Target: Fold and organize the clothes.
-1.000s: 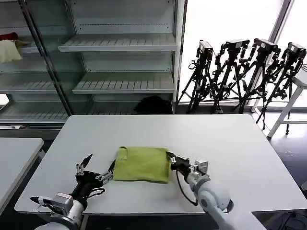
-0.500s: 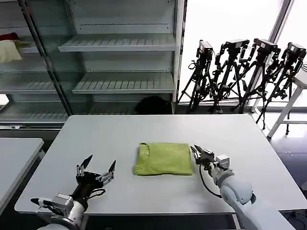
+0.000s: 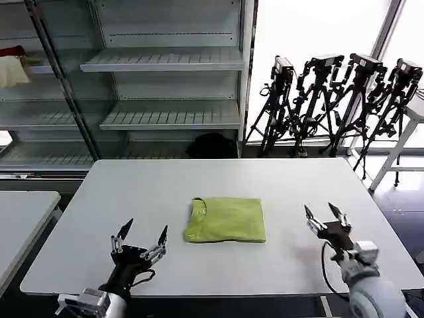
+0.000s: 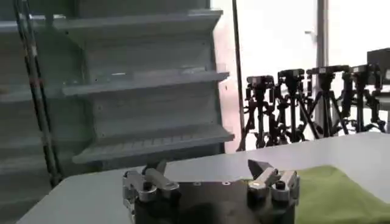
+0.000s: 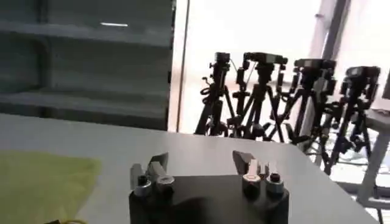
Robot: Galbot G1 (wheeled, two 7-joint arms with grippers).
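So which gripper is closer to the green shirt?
The left gripper: it sits just off the folded T-shirt's near left corner, while the right gripper is farther out, moving away above the table.

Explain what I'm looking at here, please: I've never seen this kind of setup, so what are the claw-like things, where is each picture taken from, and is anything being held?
This is a two-armed robot working at a white table. The wide picture comes from a camera on its head, looking forward and down. The two claw-like parts near the bottom are its grippers: the left gripper and the right gripper. Both are open and hold nothing.

Between them, flat on the table, lies a folded lime-green T-shirt, touched by neither gripper.

The other two pictures come from cameras on the wrists, each looking out past its own fingers. The left wrist view shows the shirt's edge beside the left gripper; the right wrist view shows it off to one side too.

Behind the table stand bare shelves and a row of black tripods.
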